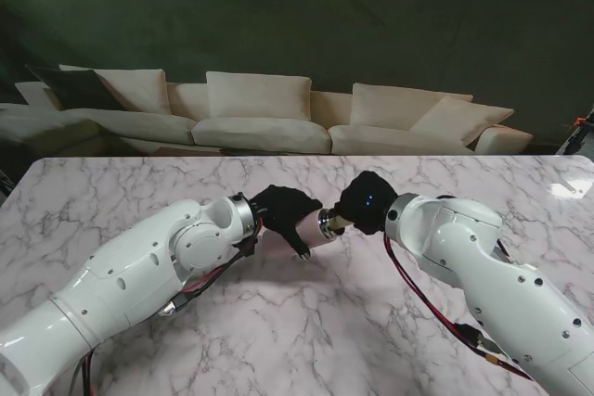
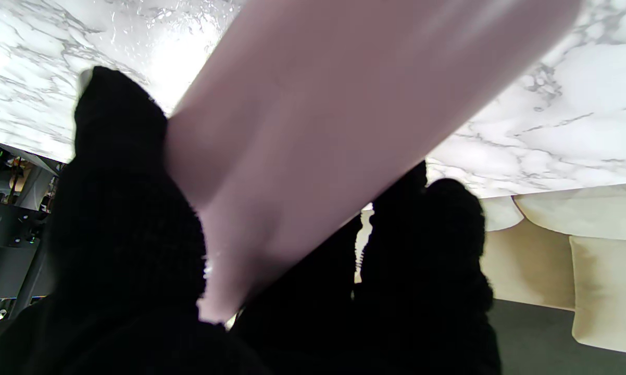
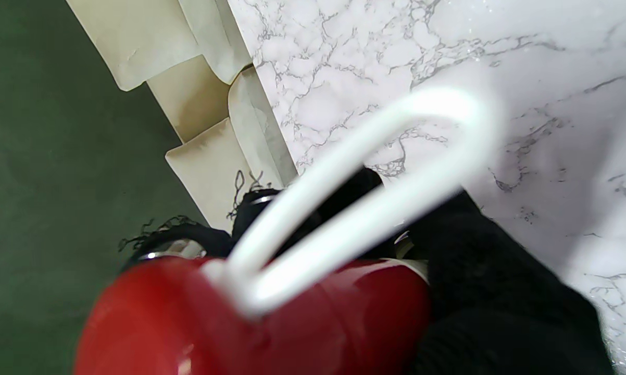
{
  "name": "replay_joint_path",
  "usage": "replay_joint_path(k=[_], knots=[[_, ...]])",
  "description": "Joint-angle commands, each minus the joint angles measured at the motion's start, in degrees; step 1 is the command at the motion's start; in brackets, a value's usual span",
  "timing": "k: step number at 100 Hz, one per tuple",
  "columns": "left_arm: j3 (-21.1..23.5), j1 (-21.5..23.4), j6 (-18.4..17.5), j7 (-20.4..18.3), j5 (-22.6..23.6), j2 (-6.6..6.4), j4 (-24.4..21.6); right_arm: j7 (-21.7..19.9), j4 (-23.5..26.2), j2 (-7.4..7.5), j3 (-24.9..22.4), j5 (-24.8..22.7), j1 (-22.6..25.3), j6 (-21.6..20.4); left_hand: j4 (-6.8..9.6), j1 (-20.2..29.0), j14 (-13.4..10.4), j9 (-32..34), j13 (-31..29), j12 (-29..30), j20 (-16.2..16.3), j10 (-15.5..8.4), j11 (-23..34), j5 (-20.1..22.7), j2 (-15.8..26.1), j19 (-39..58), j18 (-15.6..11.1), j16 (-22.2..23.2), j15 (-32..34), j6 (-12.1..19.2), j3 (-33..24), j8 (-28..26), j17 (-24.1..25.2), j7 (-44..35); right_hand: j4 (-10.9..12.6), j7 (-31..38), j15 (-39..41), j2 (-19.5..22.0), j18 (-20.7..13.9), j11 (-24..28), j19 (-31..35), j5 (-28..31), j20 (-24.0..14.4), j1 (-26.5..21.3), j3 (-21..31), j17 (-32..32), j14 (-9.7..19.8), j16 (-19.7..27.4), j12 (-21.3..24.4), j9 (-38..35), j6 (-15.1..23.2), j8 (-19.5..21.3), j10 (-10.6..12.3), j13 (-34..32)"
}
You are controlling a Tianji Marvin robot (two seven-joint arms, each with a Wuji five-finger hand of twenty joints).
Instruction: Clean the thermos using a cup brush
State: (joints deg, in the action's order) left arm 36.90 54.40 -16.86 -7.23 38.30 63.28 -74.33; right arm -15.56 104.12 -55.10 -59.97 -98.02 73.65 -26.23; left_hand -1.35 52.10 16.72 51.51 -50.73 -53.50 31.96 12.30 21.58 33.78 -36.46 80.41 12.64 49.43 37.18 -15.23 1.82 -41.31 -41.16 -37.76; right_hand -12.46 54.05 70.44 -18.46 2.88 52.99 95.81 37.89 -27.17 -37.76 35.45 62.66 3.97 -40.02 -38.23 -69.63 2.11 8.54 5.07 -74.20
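A pale pink thermos lies tilted above the middle of the marble table, and my black-gloved left hand is shut around its body. In the left wrist view the thermos fills the frame between the gloved fingers. Its metal mouth points toward my right hand, which sits right at the opening. That right hand is shut on the cup brush, whose red handle and white loop show in the right wrist view. The brush head is hidden.
The white marble table spreads under both arms. A cream sofa with cushions stands beyond the far edge against a dark green wall. Red and black cables hang along both forearms.
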Motion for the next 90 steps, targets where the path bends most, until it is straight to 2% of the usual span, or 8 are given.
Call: replay_joint_path(k=[1, 26, 42, 52, 76, 90], knots=[[0.16, -0.55, 0.01, -0.61, -0.10, 0.27, -0.72, -0.07, -0.32, -0.10, -0.08, -0.20, 0.32, 0.16, 3.86, 19.44, -4.41, 2.45, -6.66, -2.14, -0.24, -3.53, 4.14, 5.69, 21.88, 2.89, -6.39, 3.33, 11.17, 12.02, -22.99, -2.97, -2.10, -7.51, 0.48, 0.99, 9.27, 2.36, -10.68, 2.37, 17.47, 2.62, -1.92, -5.83, 2.91, 5.85, 1.95, -3.25, -0.52, -2.40, 2.74, -0.26, 0.08, -1.58], [-0.42, -0.95, 0.29, -0.69, 0.62, 0.15, 0.33, 0.94, 2.93, -0.21, -5.16, -1.32, 3.93, -0.62, 3.89, 19.44, -4.35, 2.38, -6.61, -2.14, -0.24, -3.59, 4.12, 5.64, 21.91, 2.88, -6.39, 3.33, 11.17, 12.03, -22.96, -2.96, -2.08, -7.50, 0.42, 0.82, 8.95, 2.40, -10.56, 2.25, 17.31, 2.43, -1.82, -5.73, 2.98, 5.76, 1.70, -2.96, -0.51, -2.30, 2.82, -0.37, 0.00, -1.48], [-0.92, -1.26, 0.63, -0.58, 0.34, 0.32, 0.86, 1.60, 3.70, -0.23, -6.83, -1.73, 5.25, -0.70, 3.92, 19.43, -4.32, 2.42, -6.60, -2.15, -0.24, -3.53, 4.15, 5.62, 21.89, 2.85, -6.40, 3.34, 11.18, 12.01, -22.93, -2.96, -2.03, -7.51, 0.43, 0.31, 5.29, 2.22, -7.67, -0.25, 15.09, 1.61, -0.67, -5.74, 3.18, 5.12, -0.31, -1.19, 0.94, -1.25, 2.90, -0.75, -1.36, -1.42], [-0.93, -1.24, 0.62, -0.50, 0.04, 0.42, 0.52, 0.75, 2.97, -0.26, -5.66, -1.55, 4.62, -0.30, 3.94, 19.41, -4.33, 2.40, -6.57, -2.15, -0.24, -3.48, 4.15, 5.66, 21.93, 2.84, -6.40, 3.35, 11.18, 12.05, -22.93, -2.98, -2.03, -7.54, 0.42, 0.23, 4.96, 2.25, -7.43, -0.57, 14.99, 1.48, -0.59, -5.71, 3.31, 5.11, -0.59, -1.05, 1.29, -1.38, 2.34, -0.89, -1.59, -1.42], [-0.39, -0.91, 0.33, -0.51, -0.25, 0.44, -0.67, -1.37, -0.42, -0.40, 0.42, -0.25, 0.67, 2.26, 4.00, 19.44, -4.35, 2.42, -6.65, -2.14, -0.23, -3.53, 4.18, 5.68, 21.94, 2.84, -6.39, 3.37, 11.25, 12.03, -22.95, -3.00, -2.03, -7.59, 0.36, 0.01, 4.87, 2.68, -7.32, -0.85, 14.99, 1.26, -0.52, -5.48, 3.43, 5.12, -0.55, -0.99, 1.80, -1.35, 1.71, -1.13, -1.67, -1.48], [-0.23, -0.80, 0.26, -0.57, -0.14, 0.37, -0.73, -1.94, -0.94, -0.54, 1.84, 0.48, -0.29, 3.28, 4.01, 19.41, -4.29, 2.43, -6.66, -2.13, -0.22, -3.53, 4.19, 5.66, 21.90, 2.84, -6.39, 3.37, 11.26, 12.05, -22.94, -2.98, -2.03, -7.56, 0.34, -0.09, 4.83, 2.80, -7.31, -0.92, 15.00, 1.18, -0.50, -5.54, 3.44, 5.12, -0.58, -0.97, 2.06, -1.38, 1.29, -1.20, -1.88, -1.47]])
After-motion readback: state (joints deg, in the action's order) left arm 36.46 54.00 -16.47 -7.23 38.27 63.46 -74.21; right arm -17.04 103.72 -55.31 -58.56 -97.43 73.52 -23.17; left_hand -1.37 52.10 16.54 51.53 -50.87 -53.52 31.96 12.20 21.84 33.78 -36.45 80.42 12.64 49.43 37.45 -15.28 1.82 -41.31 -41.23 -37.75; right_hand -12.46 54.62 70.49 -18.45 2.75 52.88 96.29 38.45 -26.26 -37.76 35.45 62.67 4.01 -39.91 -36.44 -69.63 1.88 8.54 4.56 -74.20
